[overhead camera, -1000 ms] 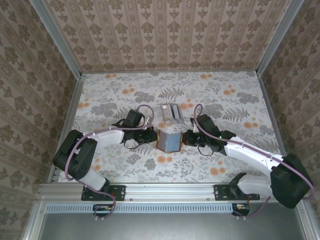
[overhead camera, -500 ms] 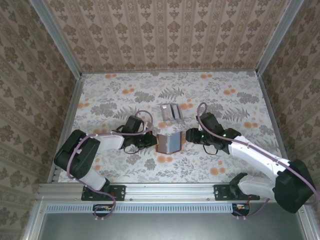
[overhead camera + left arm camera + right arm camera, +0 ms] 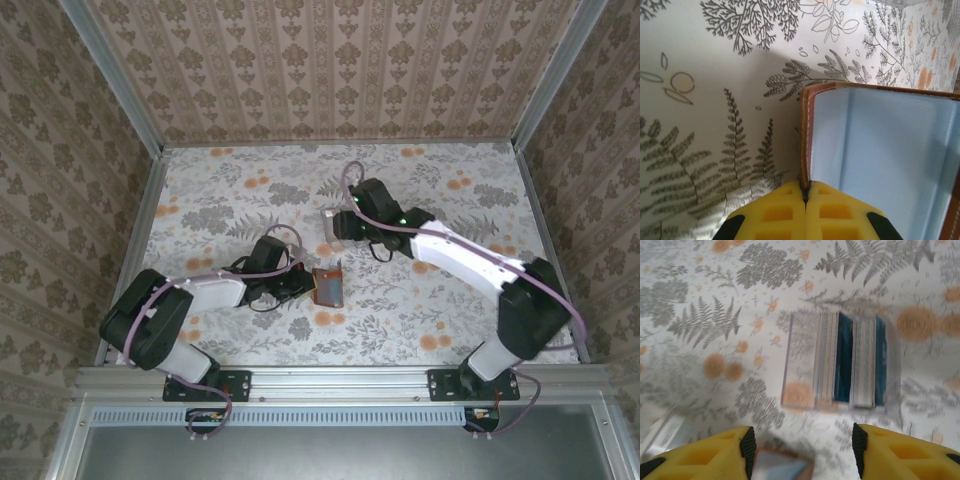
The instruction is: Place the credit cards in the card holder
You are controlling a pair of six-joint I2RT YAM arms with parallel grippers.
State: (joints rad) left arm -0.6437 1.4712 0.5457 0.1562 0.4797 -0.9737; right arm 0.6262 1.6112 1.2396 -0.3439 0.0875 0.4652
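Near the front middle of the fern-and-flower printed table cover (image 3: 450, 200): card holder (image 3: 328, 287), reddish-brown leather with pale stitching along the rim, smooth light blue inside, propped half open. Pinched at its leather edge by the left gripper (image 3: 805, 196), ribbed yellow pads pressed together on it. Just behind, a clear tray (image 3: 799, 365), rectangular and thin-walled, holding credit cards (image 3: 863, 367) upright on edge in two tight stacks. Over the tray, partly hiding it from above, right gripper (image 3: 804, 445) spread wide, clasping nothing

Bright, even light; right wrist view blurred, left wrist view sharp, soft shadow beside the card holder (image 3: 805, 135).
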